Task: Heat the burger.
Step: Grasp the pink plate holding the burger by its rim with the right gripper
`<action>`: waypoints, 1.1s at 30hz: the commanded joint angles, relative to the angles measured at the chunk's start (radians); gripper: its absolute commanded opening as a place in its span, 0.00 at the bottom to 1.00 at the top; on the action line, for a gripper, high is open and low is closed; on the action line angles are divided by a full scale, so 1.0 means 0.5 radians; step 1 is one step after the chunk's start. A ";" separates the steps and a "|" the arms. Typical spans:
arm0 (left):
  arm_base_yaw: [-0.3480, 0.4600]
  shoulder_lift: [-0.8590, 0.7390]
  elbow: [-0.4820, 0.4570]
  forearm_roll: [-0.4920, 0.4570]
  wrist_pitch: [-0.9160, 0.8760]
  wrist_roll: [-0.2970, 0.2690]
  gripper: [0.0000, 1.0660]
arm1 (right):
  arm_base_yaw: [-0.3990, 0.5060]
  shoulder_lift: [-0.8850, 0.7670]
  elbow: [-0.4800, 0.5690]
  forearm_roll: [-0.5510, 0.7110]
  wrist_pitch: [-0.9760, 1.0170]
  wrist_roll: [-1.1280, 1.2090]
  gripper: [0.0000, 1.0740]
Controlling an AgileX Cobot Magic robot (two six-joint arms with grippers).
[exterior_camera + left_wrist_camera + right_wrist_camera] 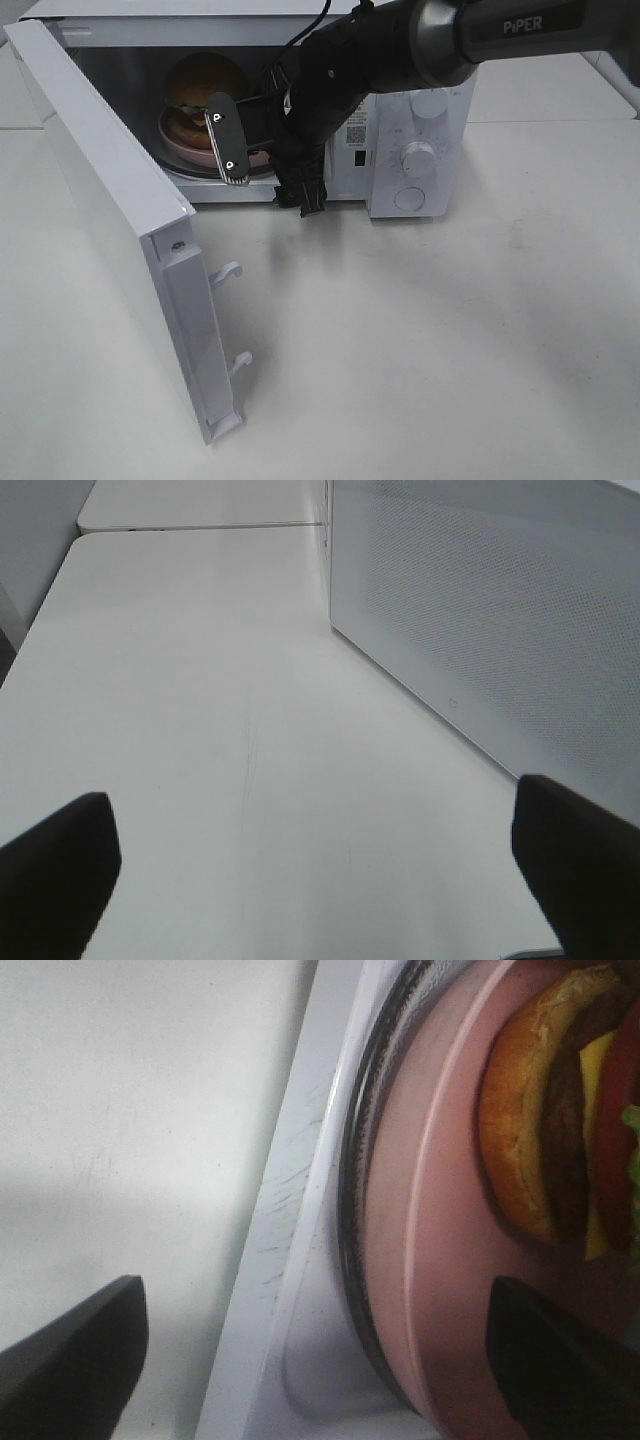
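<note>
Tabletop [130, 1110]; burger [530, 1110] cheese [597, 1070], right wrist only

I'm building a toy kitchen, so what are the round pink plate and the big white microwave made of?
The round pink plate looks like smooth plastic or glazed ceramic. Its even, softly shiny surface doesn't settle which. The big white microwave seems to be painted metal or plastic with a matte finish, and there are faint scuffs on its sill.

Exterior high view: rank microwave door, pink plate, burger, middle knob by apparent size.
1. microwave door, nearest the camera, but clearly largest anyway
2. pink plate, partly hidden, yet wider than the burger
3. burger
4. middle knob
</note>
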 commanded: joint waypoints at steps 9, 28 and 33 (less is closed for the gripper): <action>0.008 -0.014 0.008 -0.006 -0.014 0.000 0.94 | 0.006 0.208 -0.378 0.024 0.238 0.008 0.79; 0.008 -0.014 0.008 -0.006 -0.014 0.000 0.94 | -0.022 0.392 -0.662 0.084 0.306 -0.160 0.22; 0.008 -0.014 0.008 -0.006 -0.014 0.000 0.94 | -0.022 0.392 -0.662 0.126 0.274 -0.176 0.00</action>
